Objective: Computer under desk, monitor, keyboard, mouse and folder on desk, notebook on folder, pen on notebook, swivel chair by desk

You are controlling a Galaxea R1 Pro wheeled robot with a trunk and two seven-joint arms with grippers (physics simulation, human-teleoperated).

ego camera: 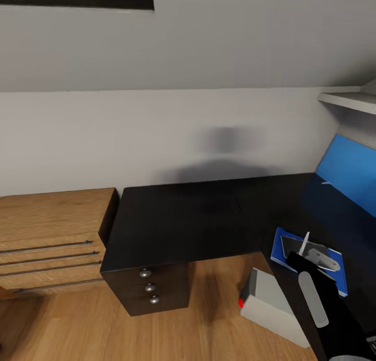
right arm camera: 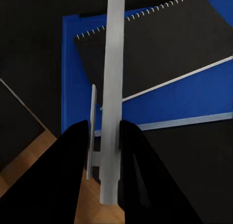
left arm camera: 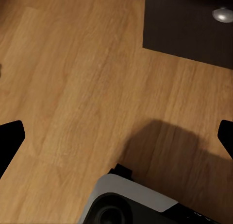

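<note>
Right wrist view: right gripper (right arm camera: 104, 151) fingers pinch the pen (right arm camera: 112, 97) above the notebook (right arm camera: 160, 49) on the folder (right arm camera: 77, 88) on the counter (ego camera: 183, 220), likely for stacking; left gripper fingers spread.

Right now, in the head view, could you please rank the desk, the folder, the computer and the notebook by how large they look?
1. the desk, by far
2. the computer and the folder, too close to rank; both partly hidden
3. the notebook, partly covered by the right gripper

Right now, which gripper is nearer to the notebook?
Right. The right gripper holds the pen directly above the notebook; the left gripper hangs over the floor, away from it.
</note>
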